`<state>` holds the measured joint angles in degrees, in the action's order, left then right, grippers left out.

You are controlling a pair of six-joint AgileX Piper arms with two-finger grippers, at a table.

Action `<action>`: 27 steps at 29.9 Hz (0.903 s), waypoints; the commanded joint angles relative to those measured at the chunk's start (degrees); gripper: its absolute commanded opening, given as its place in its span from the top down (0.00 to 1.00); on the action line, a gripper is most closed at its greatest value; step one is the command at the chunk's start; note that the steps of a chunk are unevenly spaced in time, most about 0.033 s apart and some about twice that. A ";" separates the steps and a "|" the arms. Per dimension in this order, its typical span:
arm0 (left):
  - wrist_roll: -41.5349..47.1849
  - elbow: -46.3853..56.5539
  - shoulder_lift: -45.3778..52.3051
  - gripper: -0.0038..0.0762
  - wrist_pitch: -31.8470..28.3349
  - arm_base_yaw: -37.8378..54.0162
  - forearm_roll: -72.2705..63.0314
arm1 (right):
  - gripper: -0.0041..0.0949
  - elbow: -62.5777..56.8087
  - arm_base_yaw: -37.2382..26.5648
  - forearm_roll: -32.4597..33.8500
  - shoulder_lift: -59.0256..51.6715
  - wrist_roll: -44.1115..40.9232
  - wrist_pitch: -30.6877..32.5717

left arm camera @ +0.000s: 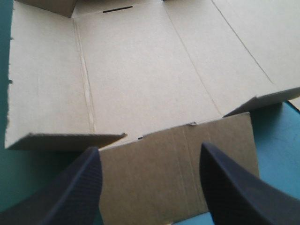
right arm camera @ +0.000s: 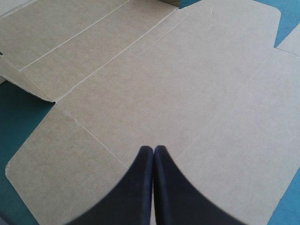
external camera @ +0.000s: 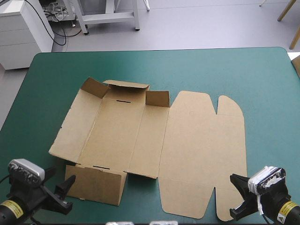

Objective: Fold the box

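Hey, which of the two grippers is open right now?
The left gripper: its black fingers stand wide apart, the box's near flap ahead of them. The right gripper's fingers meet in one pointed arch over the flat lid.

table [external camera: 262, 75] — teal-green cover | floor [external camera: 211, 28] — pale grey | white cabinet [external camera: 21, 33] beyond far-left corner

No text, number or brand is legible. The left arm's yellow label [external camera: 10, 209], at seven o'clock, and the right arm's yellow label [external camera: 286, 217], at five o'clock, are too small to read.
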<state>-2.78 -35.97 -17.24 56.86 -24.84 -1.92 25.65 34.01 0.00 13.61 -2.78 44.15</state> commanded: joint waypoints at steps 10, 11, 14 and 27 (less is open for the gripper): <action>0.57 -20.95 -32.28 0.40 5.92 -0.36 4.17 | 0.98 1.41 -0.11 -0.31 0.47 0.36 -4.10; 0.57 -22.36 -34.59 0.40 8.10 -0.36 4.46 | 0.98 1.41 -0.11 -0.31 0.47 0.36 -4.10; 0.57 -27.31 -42.52 0.40 14.20 -0.36 6.37 | 0.98 1.41 -0.11 -0.31 0.47 0.36 -4.10; -10.35 -36.03 -55.35 0.40 16.15 15.79 -3.70 | 0.98 1.41 -0.11 -0.31 0.47 0.36 -4.10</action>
<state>-8.61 -70.05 -73.41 70.78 -13.88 -1.17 25.65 34.01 0.00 13.61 -2.78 44.15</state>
